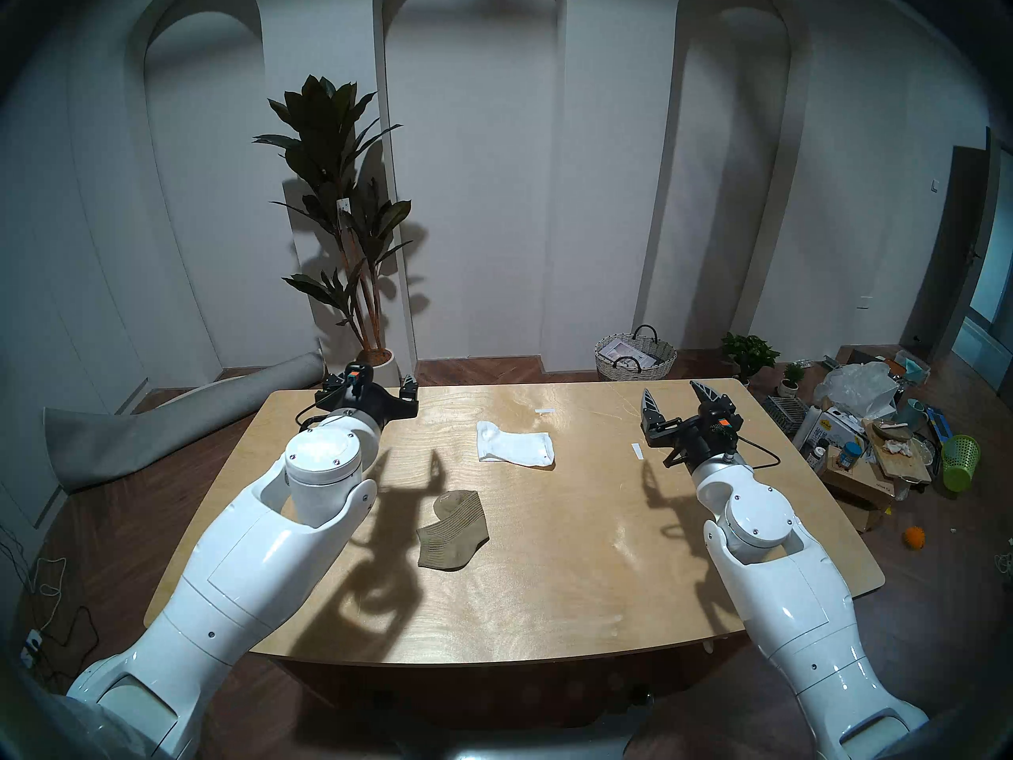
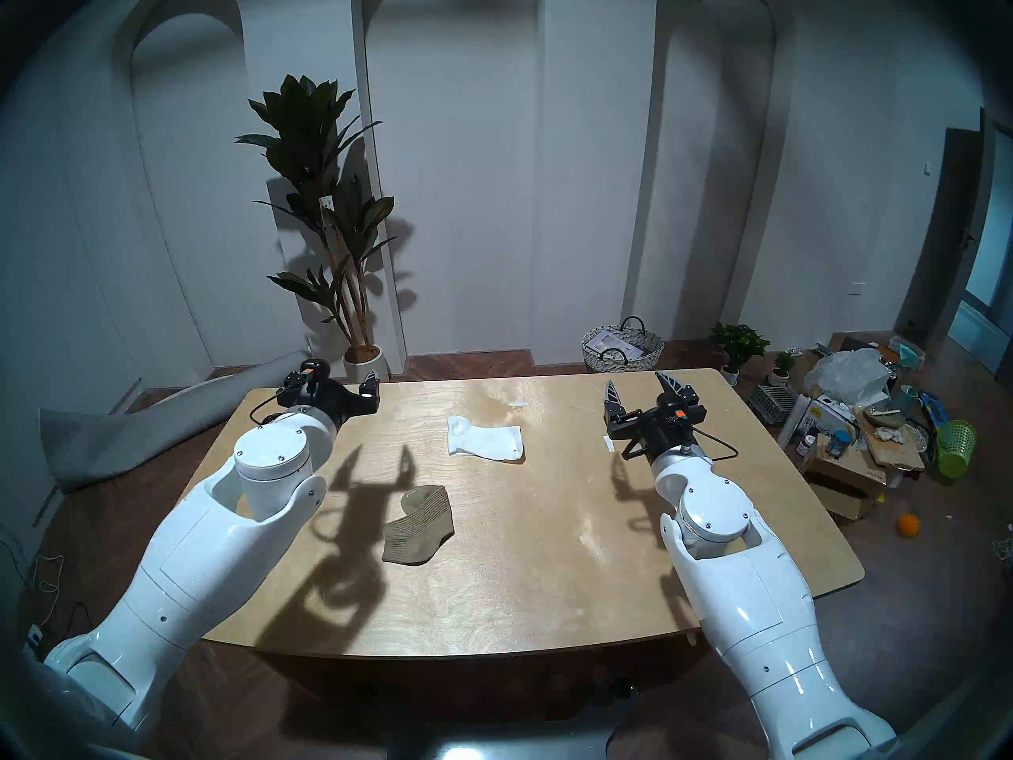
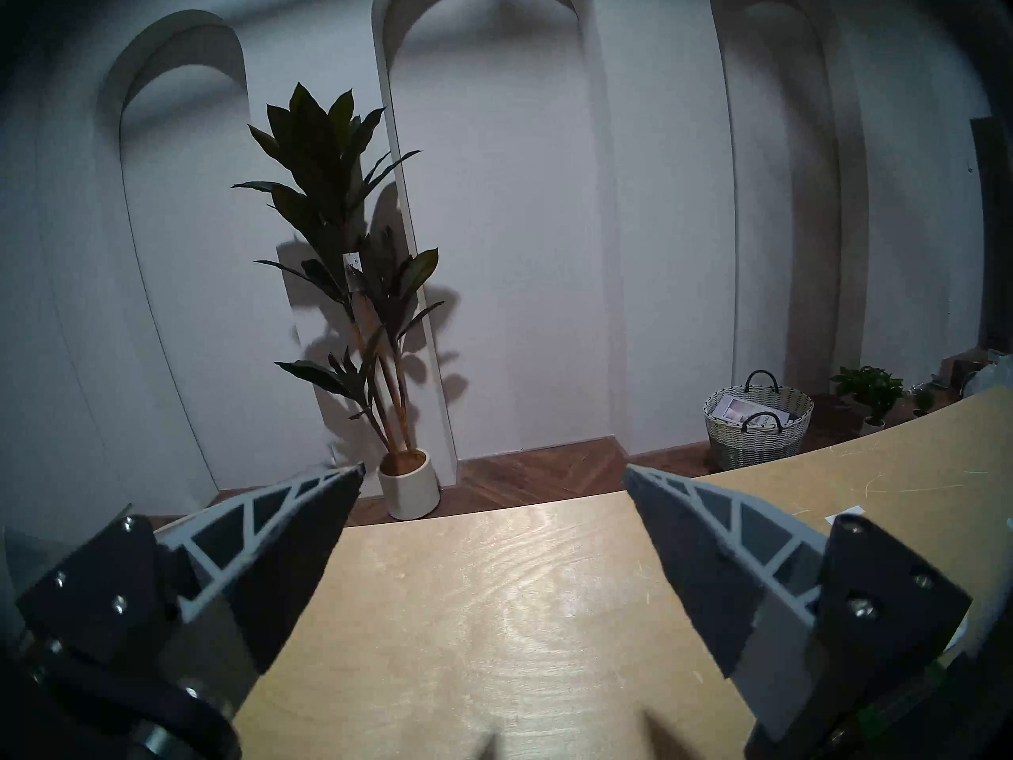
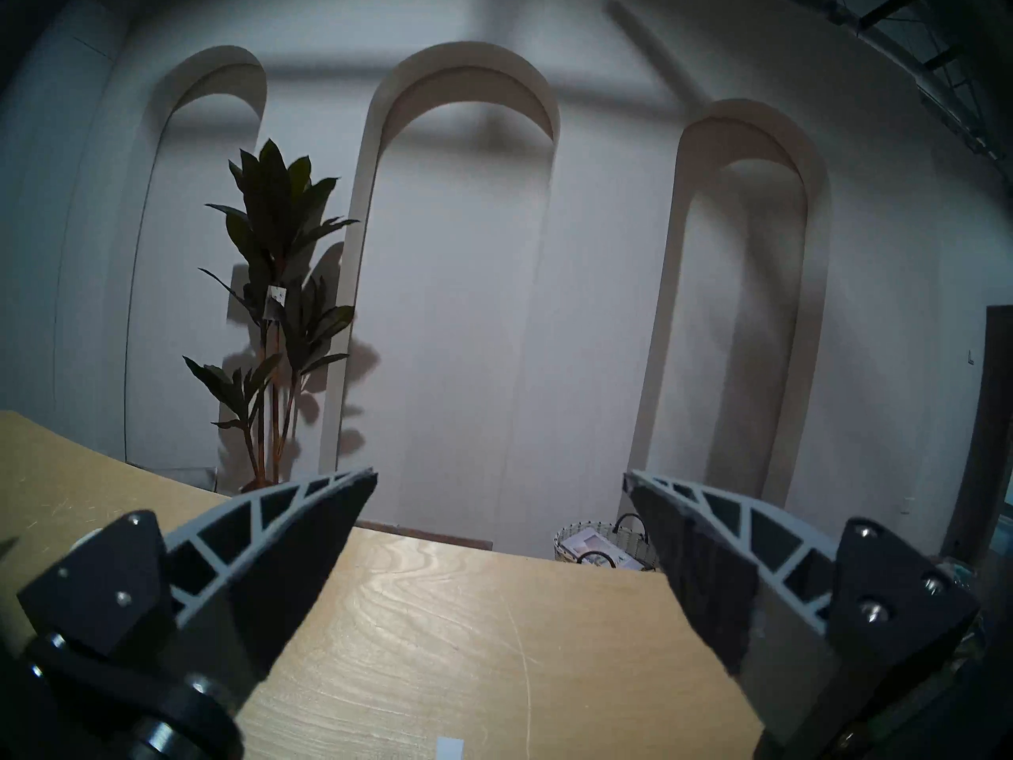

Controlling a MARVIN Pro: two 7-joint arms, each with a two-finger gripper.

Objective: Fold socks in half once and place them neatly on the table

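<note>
Both grippers hang spread and empty (nothing pinched): between the left gripper [image 1: 368,387] and right gripper [image 1: 677,399] lies the white sock [image 1: 514,444], olive sock [image 1: 453,531] nearer, on the table [image 1: 575,578].

The wooden table [image 1: 575,550] is gleaming, its grain showing, the ribbed cloth socks [image 1: 454,529] are lying matt, and the arms' [image 1: 263,550] white plastic is shining glossily.

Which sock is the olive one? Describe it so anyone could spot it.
Start at the light plywood table. Two socks lie near its middle; the olive-khaki ankle sock is the nearer one, toward the robot's left. It is ribbed, dark and folded over, unlike the white sock beyond it.
</note>
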